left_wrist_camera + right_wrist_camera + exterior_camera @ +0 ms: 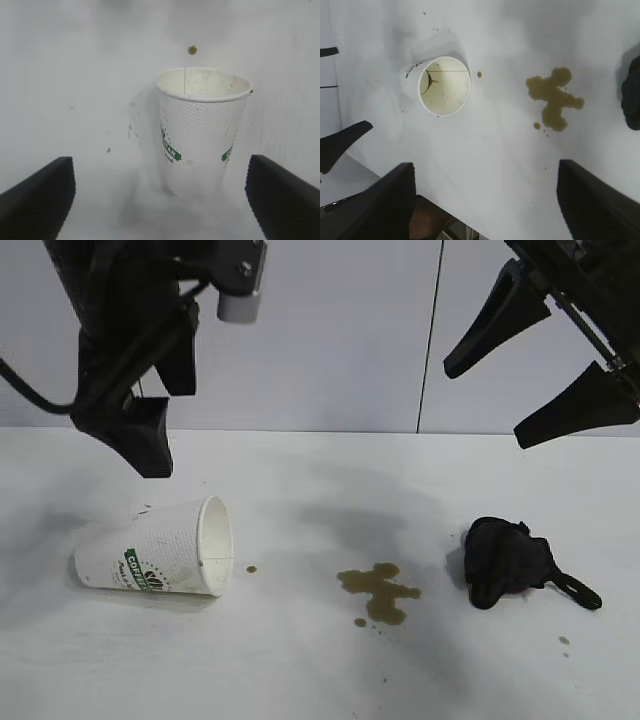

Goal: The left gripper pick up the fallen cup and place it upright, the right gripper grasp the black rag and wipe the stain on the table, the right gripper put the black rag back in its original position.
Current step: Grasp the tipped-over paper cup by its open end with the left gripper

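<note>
- Exterior view shows you the cup [155,560] lying on its side on the table [300,670], mouth turned toward the stain [378,590]; that is likely where the spill ran out, with one lone drop just beside the rim.
- Your left gripper [150,410] hangs above the cup, clear of it, fingers spread wide and pointing steeply down. In the left wrist view its fingertips [37,195] stand either side of the cup [202,130], so you look lined up to straddle the body, not yet touching.
- The stain sits well apart from the cup, between it and the rag [508,560]. The rag lies bunched beyond the stain, loop tail trailing away from the cup, untouched.
- Your right gripper [540,365] is held high above the rag's side, jaws apart and empty, angled down toward the cup; its wrist view takes in cup [442,85], stain [554,97] and the rag's edge. It seems parked until the cup stands upright.
</note>
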Controlling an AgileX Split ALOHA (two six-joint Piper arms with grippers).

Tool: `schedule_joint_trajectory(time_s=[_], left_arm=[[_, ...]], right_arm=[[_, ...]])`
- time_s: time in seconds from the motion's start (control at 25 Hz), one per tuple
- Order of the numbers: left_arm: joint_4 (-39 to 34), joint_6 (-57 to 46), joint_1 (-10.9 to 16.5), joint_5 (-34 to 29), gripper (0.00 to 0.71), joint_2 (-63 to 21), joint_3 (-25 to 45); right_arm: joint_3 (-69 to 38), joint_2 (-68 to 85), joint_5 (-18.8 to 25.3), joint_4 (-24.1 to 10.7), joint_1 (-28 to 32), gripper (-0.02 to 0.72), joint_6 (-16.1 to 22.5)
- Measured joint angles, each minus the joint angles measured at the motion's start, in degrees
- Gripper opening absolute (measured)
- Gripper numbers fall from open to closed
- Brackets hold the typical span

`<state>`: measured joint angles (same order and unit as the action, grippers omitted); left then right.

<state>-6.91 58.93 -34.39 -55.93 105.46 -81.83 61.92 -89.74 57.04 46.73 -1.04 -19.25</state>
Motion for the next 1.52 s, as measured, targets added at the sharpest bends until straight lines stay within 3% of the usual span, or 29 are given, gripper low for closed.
schedule_joint_trajectory(time_s=[0.68, 1.52], left_arm=[[-2.50, -4.14, -0.61, -0.74, 0.664, 7.76, 0.00], [-2.64, -4.50, -0.61, 5.40, 0.664, 16.48, 0.01]], right_arm=[[0.00, 0.00, -0.05, -2.38, 0.00, 0.542, -0.05], [0.00, 0.00, -0.38, -2.63, 0.00, 0.542, -0.05]])
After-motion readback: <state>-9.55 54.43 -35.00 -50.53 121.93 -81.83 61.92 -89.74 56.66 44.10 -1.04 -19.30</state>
